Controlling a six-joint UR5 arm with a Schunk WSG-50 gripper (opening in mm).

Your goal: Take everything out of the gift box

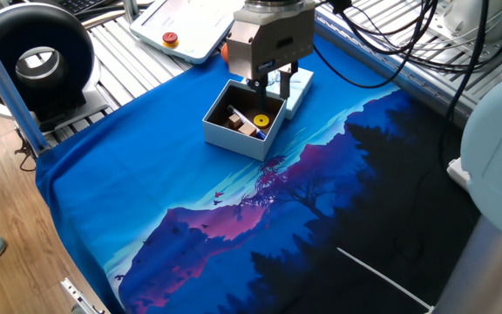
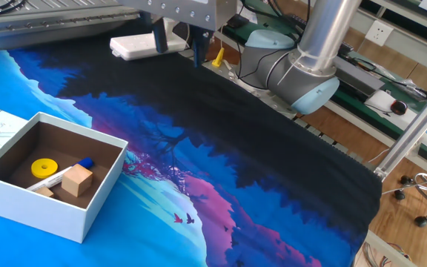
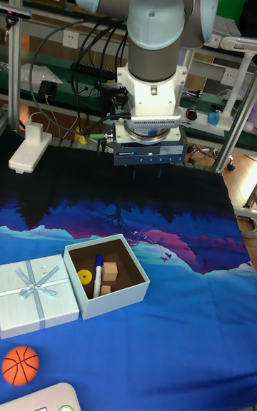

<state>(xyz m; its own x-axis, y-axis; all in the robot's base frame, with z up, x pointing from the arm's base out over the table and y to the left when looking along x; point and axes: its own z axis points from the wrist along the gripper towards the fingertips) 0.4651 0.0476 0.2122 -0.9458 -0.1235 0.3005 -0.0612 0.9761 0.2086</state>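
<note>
The gift box [image 1: 225, 135] [image 2: 65, 219] [image 3: 121, 298] stands open on the blue cloth. Inside lie a yellow disc [image 1: 261, 119] [image 2: 44, 167] [image 3: 86, 275], a blue-and-white pen [image 2: 54, 179] [image 3: 98, 268] and two wooden cubes [image 2: 78, 180] [image 3: 112, 269], the smaller one [image 2: 43, 192] near the front wall. An orange ball [image 3: 20, 364] rests on the cloth outside the box, beside the lid. My gripper [image 1: 273, 85] [image 2: 178, 44] [image 3: 148, 168] hangs open and empty in the air above the box's far side.
The pale-blue lid with a ribbon bow [image 1: 299, 85] [image 3: 36, 295] lies right beside the box. A white pendant with a red button [image 1: 177, 30] sits past the cloth edge. A white power strip [image 2: 136, 46] [image 3: 28, 147] and cables line the table's side.
</note>
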